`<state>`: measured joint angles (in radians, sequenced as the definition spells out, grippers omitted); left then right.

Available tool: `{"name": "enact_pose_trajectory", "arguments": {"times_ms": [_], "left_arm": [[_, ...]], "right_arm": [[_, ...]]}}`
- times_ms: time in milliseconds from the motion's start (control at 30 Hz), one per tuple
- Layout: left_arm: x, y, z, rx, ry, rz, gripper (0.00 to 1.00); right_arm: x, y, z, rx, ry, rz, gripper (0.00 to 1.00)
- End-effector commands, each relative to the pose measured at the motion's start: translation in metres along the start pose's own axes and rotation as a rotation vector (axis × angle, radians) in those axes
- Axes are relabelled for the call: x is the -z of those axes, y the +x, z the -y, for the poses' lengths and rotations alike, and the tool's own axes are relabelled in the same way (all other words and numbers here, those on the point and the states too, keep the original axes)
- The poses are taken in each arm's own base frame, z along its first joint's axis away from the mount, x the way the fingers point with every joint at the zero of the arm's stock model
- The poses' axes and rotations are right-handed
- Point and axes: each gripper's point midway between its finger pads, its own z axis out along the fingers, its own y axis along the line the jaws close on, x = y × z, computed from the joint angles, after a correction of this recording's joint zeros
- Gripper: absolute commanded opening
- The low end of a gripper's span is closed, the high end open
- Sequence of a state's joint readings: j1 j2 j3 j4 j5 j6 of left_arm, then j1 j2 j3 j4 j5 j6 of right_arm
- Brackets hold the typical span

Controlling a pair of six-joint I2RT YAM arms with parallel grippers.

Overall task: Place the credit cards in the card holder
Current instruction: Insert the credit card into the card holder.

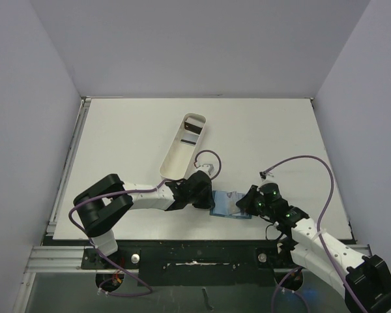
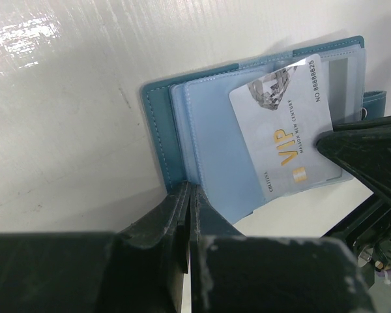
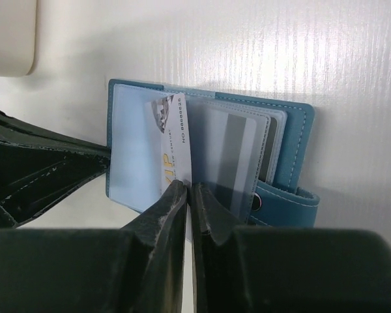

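The teal card holder (image 1: 227, 203) lies open on the table between both grippers, its light-blue clear pockets up (image 2: 208, 130). My left gripper (image 2: 190, 192) is shut on the holder's left edge and pins it down. My right gripper (image 3: 190, 188) is shut on a grey VIP credit card (image 3: 176, 140), whose far end lies at a clear pocket (image 2: 283, 130). I cannot tell how far in it is. A second card with a dark stripe (image 3: 238, 156) sits inside another clear pocket. The snap tab (image 3: 287, 205) lies at the right.
A long white oblong tray (image 1: 176, 153) stands behind the left gripper (image 1: 205, 190), with a dark card (image 1: 194, 122) at its far end. Purple cables loop above both wrists. The right gripper (image 1: 247, 203) is close to the table's near edge.
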<state>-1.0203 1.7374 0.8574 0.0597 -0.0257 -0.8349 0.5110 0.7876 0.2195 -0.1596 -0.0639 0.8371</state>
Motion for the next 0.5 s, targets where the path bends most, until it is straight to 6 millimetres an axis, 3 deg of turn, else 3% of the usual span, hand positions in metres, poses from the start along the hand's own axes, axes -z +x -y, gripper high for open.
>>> {"name": "enact_pose_trajectory", "arguments": {"times_ms": [0, 267, 467], "left_arm": [[0.004, -0.003, -0.009, -0.008, -0.051, 0.012, 0.01], [0.008, 0.003, -0.003, 0.014, -0.021, 0.001, 0.01], [0.007, 0.005, 0.003, 0.027, 0.01, -0.008, 0.01]], "right_arm": [[0.001, -0.009, -0.002, -0.036, 0.002, 0.048, 0.05], [0.001, -0.009, -0.001, -0.08, 0.001, 0.063, 0.0], [-0.005, 0.002, -0.001, -0.091, -0.009, 0.011, 0.04]]}}
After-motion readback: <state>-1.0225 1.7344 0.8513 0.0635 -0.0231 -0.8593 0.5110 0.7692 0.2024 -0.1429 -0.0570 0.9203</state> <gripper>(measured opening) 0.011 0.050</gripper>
